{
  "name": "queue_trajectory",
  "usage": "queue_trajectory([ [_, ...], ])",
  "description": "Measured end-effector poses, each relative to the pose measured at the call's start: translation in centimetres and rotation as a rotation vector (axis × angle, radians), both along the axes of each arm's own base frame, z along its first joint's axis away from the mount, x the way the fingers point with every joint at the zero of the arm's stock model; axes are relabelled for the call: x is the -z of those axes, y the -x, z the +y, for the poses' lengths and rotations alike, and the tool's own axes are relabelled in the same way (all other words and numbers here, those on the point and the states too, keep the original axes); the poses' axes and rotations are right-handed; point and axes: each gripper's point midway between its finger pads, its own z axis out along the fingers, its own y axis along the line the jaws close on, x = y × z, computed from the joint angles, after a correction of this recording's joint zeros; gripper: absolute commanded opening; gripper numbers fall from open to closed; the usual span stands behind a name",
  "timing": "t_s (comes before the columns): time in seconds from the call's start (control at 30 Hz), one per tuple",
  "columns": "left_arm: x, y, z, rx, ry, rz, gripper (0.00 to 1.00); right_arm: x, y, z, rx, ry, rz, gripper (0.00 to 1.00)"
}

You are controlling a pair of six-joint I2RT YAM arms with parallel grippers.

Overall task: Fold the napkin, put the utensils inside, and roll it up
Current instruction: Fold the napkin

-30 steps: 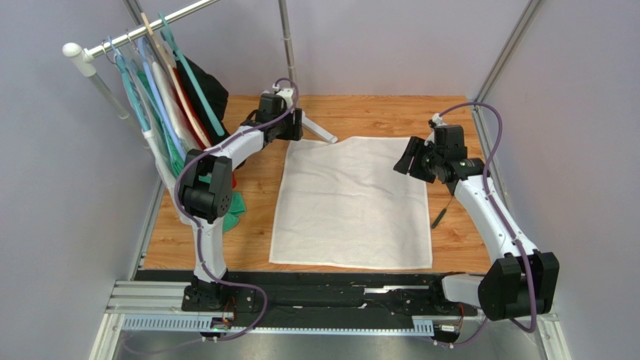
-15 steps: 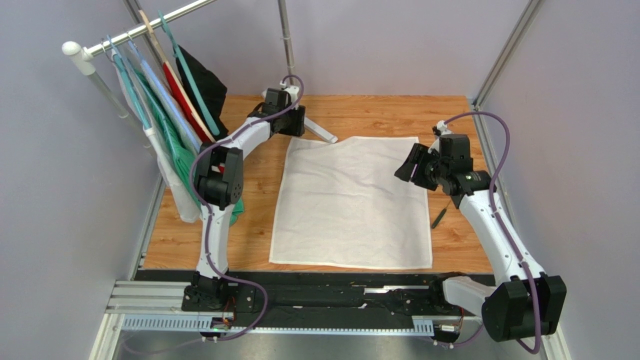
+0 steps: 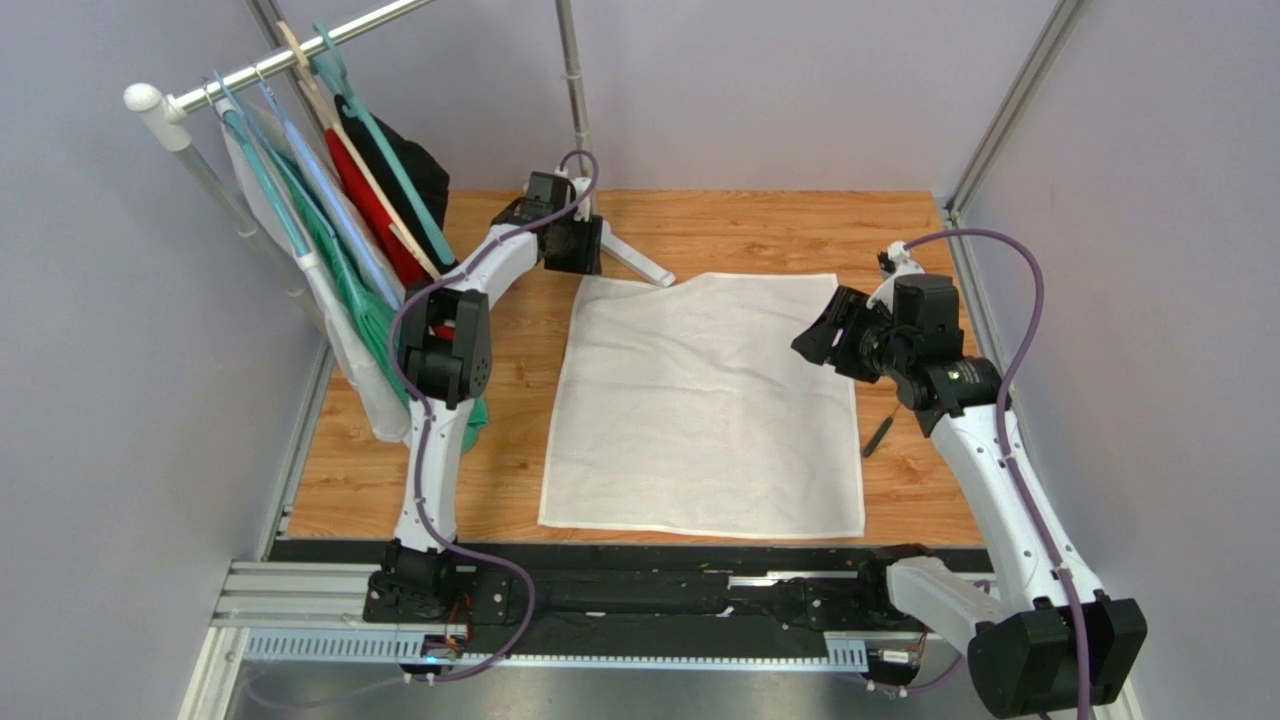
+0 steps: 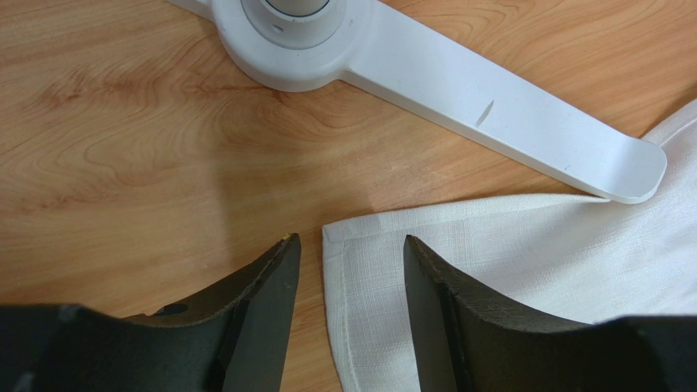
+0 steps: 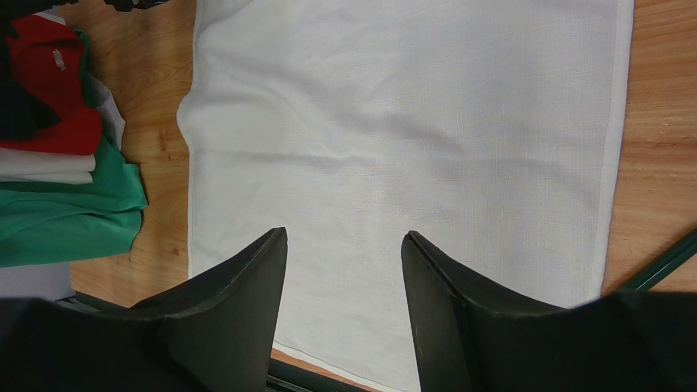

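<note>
We see the napkin (image 3: pixel 703 405) lying flat and unfolded in the middle of the desk (image 3: pixel 751 218), slightly wrinkled, in the same spot as a second ago. The utensil (image 3: pixel 878 435), a thin dark green stick, lies on bare wood just off the napkin's 3 o'clock edge, apart from the cloth and likewise unmoved.

At the napkin's 11 o'clock corner the left jaws stand released, one of the fingers (image 4: pixel 262 310) on either side of the hemmed corner, nothing clenched between them. We cannot tell whether the tips touch the cloth. Just past that corner, toward 12 o'clock, a leg of the white stand (image 4: pixel 499 106) reaches the napkin's far edge, and its tip touches it. The left arm (image 3: pixel 443 338) has drawn its elbow in toward the desk and stretched farther to that corner than a second ago.

The right jaws hang released over the napkin near its 2 o'clock corner, holding nothing. They have risen slightly, and the right arm (image 3: pixel 992 450) has swung its elbow back toward 5 o'clock, past the desk's near edge.

At 10 o'clock the garments (image 3: pixel 346 293) on the clothes rail (image 3: pixel 271 68) hang at a different slant than before.
</note>
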Motion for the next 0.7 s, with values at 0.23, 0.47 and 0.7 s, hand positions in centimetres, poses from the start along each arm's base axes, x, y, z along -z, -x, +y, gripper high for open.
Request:
queue_trajectory([
  [0.23, 0.9, -0.2, 0.0, -0.001, -0.012, 0.046, 0.56, -0.7, 0.3, 0.1, 0.002, -0.018, -0.019, 0.58],
  [0.47, 1.4, 0.4, 0.1, 0.004, -0.019, 0.077, 0.56, -1.0, 0.4, 0.2, 0.002, -0.023, -0.026, 0.58],
  [0.7, 1.5, 0.6, 0.0, 0.009, -0.016, 0.089, 0.47, -1.1, 0.5, 0.2, 0.007, -0.029, -0.027, 0.58],
])
